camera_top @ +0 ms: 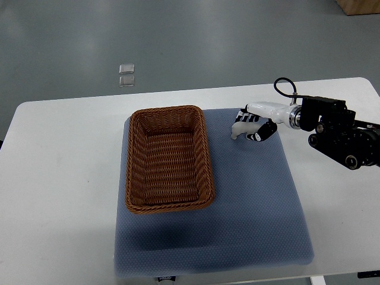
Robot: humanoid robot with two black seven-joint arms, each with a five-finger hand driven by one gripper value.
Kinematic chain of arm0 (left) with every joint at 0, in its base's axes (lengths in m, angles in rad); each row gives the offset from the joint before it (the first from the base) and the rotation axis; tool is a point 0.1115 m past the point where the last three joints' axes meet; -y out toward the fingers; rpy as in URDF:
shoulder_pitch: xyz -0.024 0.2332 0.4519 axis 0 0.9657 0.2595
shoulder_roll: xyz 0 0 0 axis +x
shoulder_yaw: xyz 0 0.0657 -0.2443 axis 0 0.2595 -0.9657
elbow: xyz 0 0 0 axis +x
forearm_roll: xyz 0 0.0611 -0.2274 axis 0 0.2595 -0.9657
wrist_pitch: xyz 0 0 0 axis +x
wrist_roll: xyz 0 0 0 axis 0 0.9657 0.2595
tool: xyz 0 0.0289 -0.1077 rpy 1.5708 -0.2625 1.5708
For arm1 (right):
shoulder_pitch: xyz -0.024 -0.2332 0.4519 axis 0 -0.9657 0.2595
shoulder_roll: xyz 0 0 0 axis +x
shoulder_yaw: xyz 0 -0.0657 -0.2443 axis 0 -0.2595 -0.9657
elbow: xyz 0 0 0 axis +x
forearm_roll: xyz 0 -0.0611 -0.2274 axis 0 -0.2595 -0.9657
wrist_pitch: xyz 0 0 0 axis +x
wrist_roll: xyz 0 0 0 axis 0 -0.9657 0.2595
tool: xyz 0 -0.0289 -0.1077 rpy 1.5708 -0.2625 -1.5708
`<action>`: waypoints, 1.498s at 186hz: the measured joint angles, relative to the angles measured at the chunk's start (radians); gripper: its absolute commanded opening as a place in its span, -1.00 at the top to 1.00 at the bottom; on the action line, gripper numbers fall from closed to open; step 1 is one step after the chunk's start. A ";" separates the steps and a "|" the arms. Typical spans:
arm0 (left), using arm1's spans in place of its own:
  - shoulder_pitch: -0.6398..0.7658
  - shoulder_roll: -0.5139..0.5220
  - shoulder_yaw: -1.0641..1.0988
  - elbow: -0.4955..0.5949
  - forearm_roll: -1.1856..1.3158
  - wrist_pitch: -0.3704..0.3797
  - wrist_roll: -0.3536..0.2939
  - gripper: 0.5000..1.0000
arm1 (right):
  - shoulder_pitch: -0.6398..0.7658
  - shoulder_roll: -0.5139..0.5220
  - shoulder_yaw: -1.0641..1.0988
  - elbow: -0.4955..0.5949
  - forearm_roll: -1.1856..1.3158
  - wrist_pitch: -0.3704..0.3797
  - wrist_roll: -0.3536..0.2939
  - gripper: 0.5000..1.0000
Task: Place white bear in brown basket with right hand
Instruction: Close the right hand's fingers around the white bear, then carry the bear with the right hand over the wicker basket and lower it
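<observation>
- The fingers (259,128) of the right hand (256,123) are curled round the white bear (239,128); they look closed on it, though the toy is small and partly hidden, so how firm the grip is cannot be made out
- The bear shows as a pale lump at the hand's left side, just to the right of the brown basket (169,159), apart from its rim and level with its far end; whether it rests on the mat or is lifted off it I cannot tell
- The hand is white with black joints; behind it a silver wrist joins a black forearm (341,133) that reaches away from the basket to the picture's right edge; a black cable (284,84) loops above the wrist
- The basket is woven, oblong and holds nothing; it sits on a blue-grey mat (255,208), towards the mat's left and far part
- The mat lies on a white table (59,178); beyond the table's far edge is grey floor (190,41), with two small pale squares (126,74) on it beyond the basket
</observation>
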 measured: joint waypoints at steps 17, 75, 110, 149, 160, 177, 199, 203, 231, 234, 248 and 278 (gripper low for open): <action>0.000 0.000 0.000 0.000 0.000 0.000 0.000 -1.00 | 0.000 0.000 -0.003 0.000 -0.002 0.001 0.000 1.00; 0.000 0.000 0.000 0.000 0.000 0.000 0.000 -1.00 | 0.027 -0.010 0.001 0.005 0.003 -0.006 0.002 1.00; 0.000 0.000 0.000 0.000 0.000 0.000 0.000 -1.00 | 0.102 -0.019 0.008 0.045 0.014 -0.006 0.017 1.00; 0.000 0.000 0.000 0.000 0.000 0.000 0.000 -1.00 | 0.205 -0.006 0.011 0.133 0.015 0.011 0.031 1.00; 0.000 0.000 0.000 0.000 0.000 0.000 0.000 -1.00 | 0.223 -0.001 0.010 0.167 0.014 0.019 0.031 1.00; 0.000 0.000 0.000 0.000 0.000 0.000 0.000 -1.00 | 0.239 0.039 0.003 0.208 0.010 0.029 0.036 1.00; 0.000 0.000 0.000 0.000 0.000 0.000 0.000 -1.00 | 0.240 0.113 -0.003 0.241 0.005 0.057 0.047 1.00; 0.000 0.000 0.000 0.000 0.000 0.000 0.000 -1.00 | 0.240 0.123 -0.005 0.248 0.004 0.065 0.049 1.00; 0.000 0.000 0.000 0.000 0.000 0.000 0.000 -1.00 | 0.238 0.149 -0.060 0.271 0.002 0.109 0.060 1.00; 0.000 0.000 0.000 0.000 0.000 0.000 0.000 -1.00 | 0.238 0.152 -0.069 0.271 0.001 0.114 0.061 1.00; 0.000 0.000 0.000 0.000 0.000 0.000 0.000 -1.00 | 0.238 0.160 -0.099 0.273 -0.005 0.127 0.062 1.00; 0.000 0.000 0.000 0.000 0.000 0.000 0.000 -1.00 | 0.229 0.164 -0.161 0.271 -0.043 0.138 0.063 0.90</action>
